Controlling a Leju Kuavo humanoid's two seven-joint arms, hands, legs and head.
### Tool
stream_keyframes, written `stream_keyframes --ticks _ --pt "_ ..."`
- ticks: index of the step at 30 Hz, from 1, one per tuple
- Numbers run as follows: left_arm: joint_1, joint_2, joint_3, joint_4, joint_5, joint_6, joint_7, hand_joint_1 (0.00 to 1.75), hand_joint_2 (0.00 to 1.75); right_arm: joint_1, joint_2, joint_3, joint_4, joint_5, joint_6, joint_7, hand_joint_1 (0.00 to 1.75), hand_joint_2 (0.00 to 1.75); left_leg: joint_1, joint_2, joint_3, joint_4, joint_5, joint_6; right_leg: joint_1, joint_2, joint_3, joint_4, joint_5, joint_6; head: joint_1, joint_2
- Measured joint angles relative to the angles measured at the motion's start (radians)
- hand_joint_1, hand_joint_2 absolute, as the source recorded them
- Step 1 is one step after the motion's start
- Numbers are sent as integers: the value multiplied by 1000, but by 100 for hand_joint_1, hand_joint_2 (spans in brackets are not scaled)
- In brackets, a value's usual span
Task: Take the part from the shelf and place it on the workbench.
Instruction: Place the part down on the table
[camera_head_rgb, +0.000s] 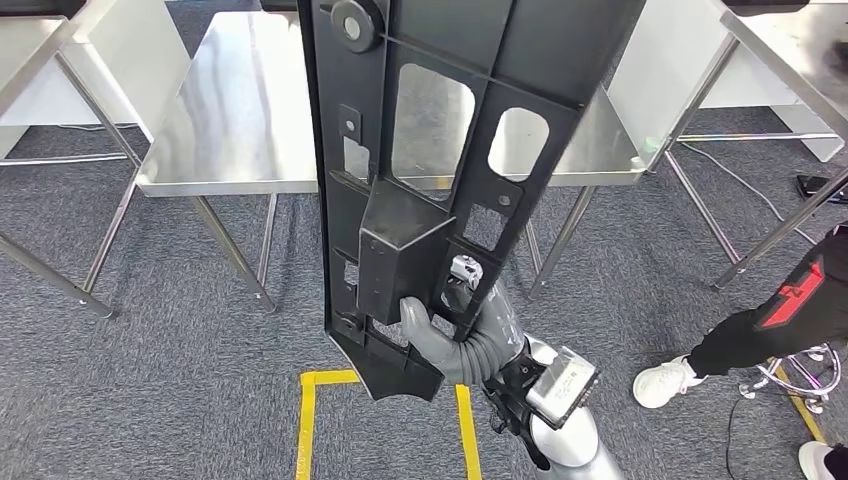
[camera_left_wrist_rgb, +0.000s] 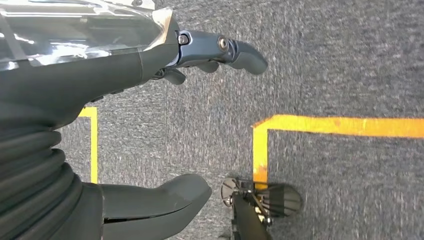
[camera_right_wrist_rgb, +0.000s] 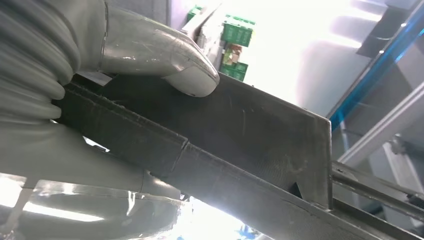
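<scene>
the right hand (camera_head_rgb: 455, 335) grips the long black part (camera_head_rgb: 440, 160), carrying it upright toward the steel bench (camera_head_rgb: 240, 120); left hand (camera_left_wrist_rgb: 150, 125) hangs open. next, likely lowering it flat onto the bench.

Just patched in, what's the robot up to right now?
The right hand grips a long black plastic part near its lower end and holds it upright in front of the body. A steel workbench stands just ahead, and the part is not yet on it. The left hand hangs over the carpet, fingers apart, holding nothing. A person's leg shows at the right.
</scene>
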Motion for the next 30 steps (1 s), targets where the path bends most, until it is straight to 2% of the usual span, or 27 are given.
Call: stream_keyframes --ticks 1,2,3,5,6,7,8,10,12,13,15,16,17,18,20,21,22,24,27,28,30 --pt "0 0 1 0 0 2 1 0 175 0 -2 0 3 0 0 0 175 175 0 -4 0 0 -1 -1 -1 2 -28 49 -13 1 0 0" --pt "0 -1 2 0 0 5 2 0 175 -1 -3 0 7 0 0 1 175 175 1 -8 0 1 -2 -4 -2 3 -38 61 -9 8 0 0" --pt "1 -2 4 0 0 7 2 0 175 -2 -3 1 10 0 0 1 175 175 3 -12 1 4 -5 -8 -5 3 -27 32 11 18 0 0" --pt "1 -5 8 0 0 11 3 0 175 -8 -3 2 15 0 0 0 175 175 8 -20 1 18 -16 -25 -11 4 34 -99 68 37 0 0" --pt "1 -5 10 0 1 13 3 0 175 -11 -3 3 17 0 1 0 175 175 9 -23 -2 29 -24 -35 -13 5 61 -152 88 38 0 0" --pt "1 -6 12 0 3 15 4 0 175 -14 -2 4 19 -1 2 0 175 175 9 -26 -5 37 -30 -44 -12 6 76 -181 96 32 0 0" --pt "1 -6 14 0 4 17 4 0 175 -16 -1 6 22 -2 3 0 175 175 8 -27 -7 41 -33 -50 -9 8 79 -187 96 22 0 0" --pt "2 -7 18 0 6 19 5 0 175 -21 1 9 26 -4 5 0 175 175 12 -27 -9 41 -35 -58 -7 8 78 -185 97 4 -1 0" --pt "2 -9 22 0 7 20 6 0 175 -28 6 13 28 -5 7 0 175 175 15 -16 -22 73 -56 -65 -11 8 81 -186 96 -10 -1 0" --pt "2 -10 23 0 7 21 6 0 175 -31 8 15 29 -5 8 0 175 175 16 -9 -44 119 -80 -69 -12 7 83 -186 94 -15 -1 0" --pt "2 -10 26 0 7 21 7 0 175 -35 10 20 33 -6 9 -1 175 175 16 -2 -115 251 -136 -75 -9 5 85 -186 90 -23 -1 0" --pt "2 -11 27 0 8 21 7 0 175 -36 10 23 35 -6 9 -1 175 175 16 -1 -149 307 -151 -76 -7 4 86 -186 88 -25 -1 0" --pt "3 -11 29 0 8 21 7 0 175 -36 10 25 38 -6 9 -1 175 175 16 -1 -168 330 -146 -74 -5 4 88 -186 86 -28 -1 0" --pt "4 -11 30 0 8 21 7 0 175 -37 10 27 41 -7 10 -1 175 175 16 0 -168 315 -122 -71 -4 4 92 -186 84 -30 -1 0" --pt "3 -12 32 0 8 21 7 0 175 -40 13 29 45 -7 10 -1 175 175 15 2 -118 192 -42 -60 -3 4 102 -187 78 -31 -1 0" --pt "3 -12 33 0 8 21 7 0 175 -44 15 30 45 -8 11 -1 175 175 12 3 -88 128 -15 -55 1 5 105 -186 74 -28 -1 0" --pt "2 -12 35 0 9 22 8 0 175 -49 16 31 46 -10 12 -1 175 175 8 3 -68 84 -1 -52 3 6 107 -186 71 -24 -1 0" --pt "1 -12 39 0 9 22 8 0 175 -57 17 34 50 -13 13 0 175 175 -1 2 -57 62 -6 -46 6 5 107 -188 66 -14 -1 0" --pt "2 -14 44 0 9 23 8 0 175 -63 18 39 54 -18 14 1 175 175 0 -1 -46 46 -3 -31 3 3 101 -172 54 -1 -1 0" --pt "2 -14 45 0 9 24 9 0 175 -66 18 40 55 -18 14 1 175 175 2 -1 -39 40 -2 -25 3 3 84 -137 38 -2 0 0" --pt "1 -15 48 -1 9 24 9 0 175 -68 16 44 60 -19 14 1 175 175 1 -1 -34 36 -5 -16 4 4 17 -16 -6 -8 2 0"
